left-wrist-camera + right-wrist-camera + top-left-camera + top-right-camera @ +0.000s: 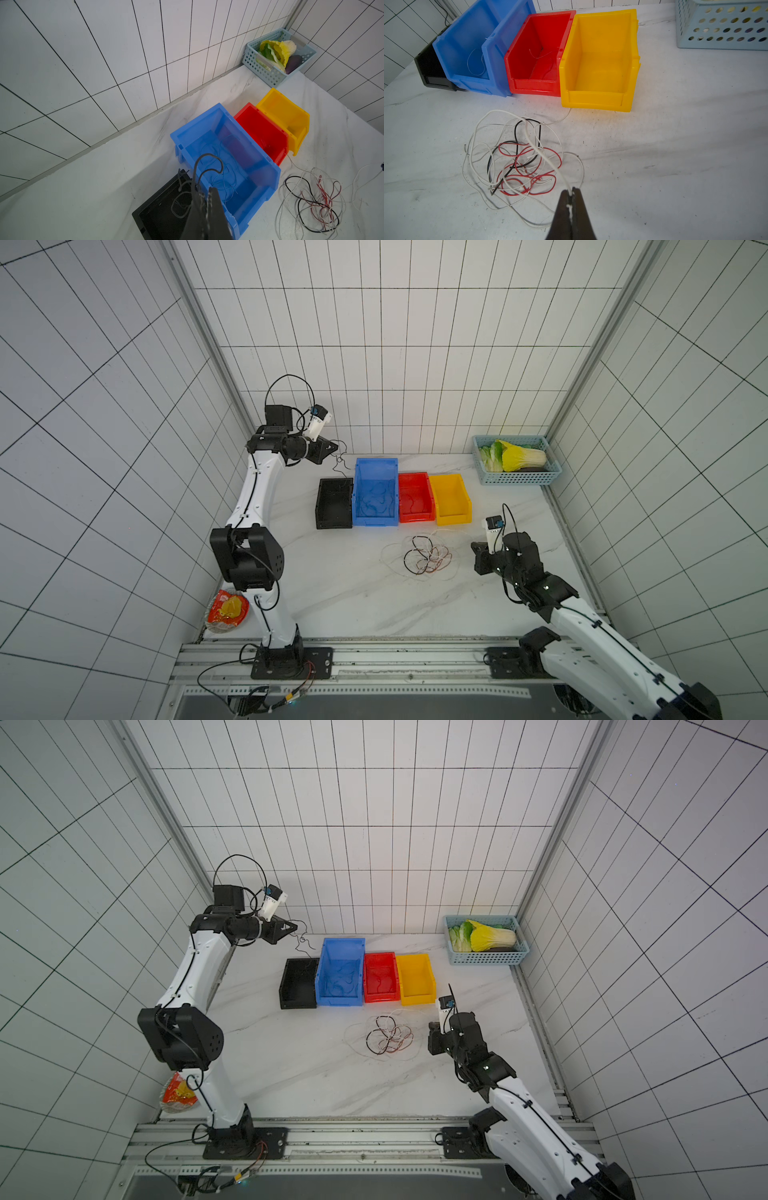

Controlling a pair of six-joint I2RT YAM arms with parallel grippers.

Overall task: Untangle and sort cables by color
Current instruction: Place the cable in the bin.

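Right gripper: jaws clamped on a white cable, which runs ahead into the tangle.
Left gripper: jaws pinching a black cable that curls beyond its tips; black bin beneath.

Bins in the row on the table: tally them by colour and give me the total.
black bin: 1
blue bin: 1
red bin: 1
yellow bin: 1
Total: 4
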